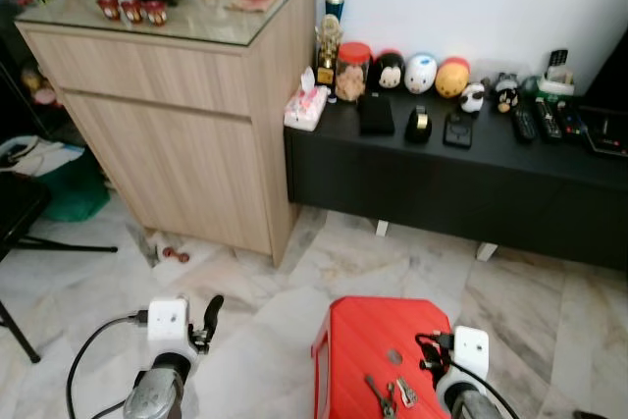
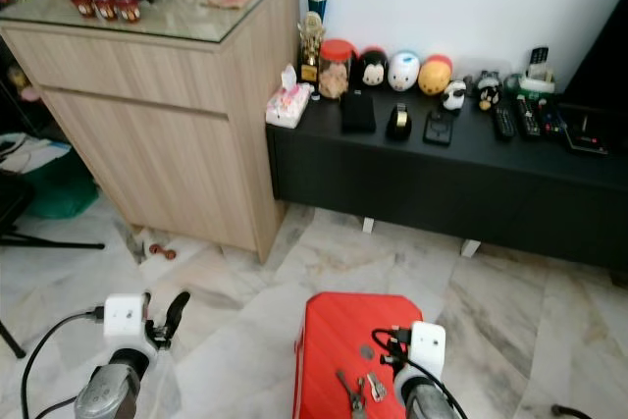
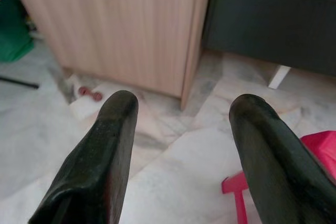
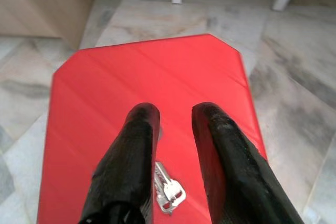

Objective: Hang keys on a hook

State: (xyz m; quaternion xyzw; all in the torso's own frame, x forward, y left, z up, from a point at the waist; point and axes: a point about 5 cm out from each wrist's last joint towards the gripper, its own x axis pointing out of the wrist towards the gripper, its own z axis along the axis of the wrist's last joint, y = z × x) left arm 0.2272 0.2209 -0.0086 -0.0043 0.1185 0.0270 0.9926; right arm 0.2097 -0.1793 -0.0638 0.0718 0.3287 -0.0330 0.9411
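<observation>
Open marble floor (image 1: pixel 265 311) lies ahead of me; the wooden cabinet (image 1: pixel 177 134), black console (image 1: pixel 451 179) and red stool (image 1: pixel 378 350) hem it in.

both head eyes look forward and down from standing height at the wooden cabinet (image 1: pixel 186 95), black tv bench (image 1: pixel 461 164) and red stool (image 1: pixel 378 355), while the right wrist camera hangs close above that stool and the left faces the cabinet's base low over the marble floor (image 3: pixel 173 171).
</observation>
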